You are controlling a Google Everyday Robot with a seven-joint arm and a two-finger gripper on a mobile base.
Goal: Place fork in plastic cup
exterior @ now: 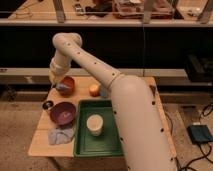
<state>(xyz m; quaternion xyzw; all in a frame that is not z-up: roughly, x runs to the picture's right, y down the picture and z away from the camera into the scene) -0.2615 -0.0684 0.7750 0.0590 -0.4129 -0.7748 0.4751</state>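
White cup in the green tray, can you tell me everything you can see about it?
The white cup is plain, round and pale, maybe paper or plastic. It stands upright with its open mouth facing up; whether anything is inside cannot be told. It sits near the middle of the green tray and touches only the tray's floor. The robot's white arm rises just to its right, apart from it. The tool is far from the cup, by the reddish bowl at the back left.

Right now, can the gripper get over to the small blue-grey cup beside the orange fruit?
Probably yes. The gripper hangs just left of the reddish bowl. The blue-grey cup sits just beyond the orange fruit, partly hidden behind the arm, and only the bowl and that low fruit lie between them.
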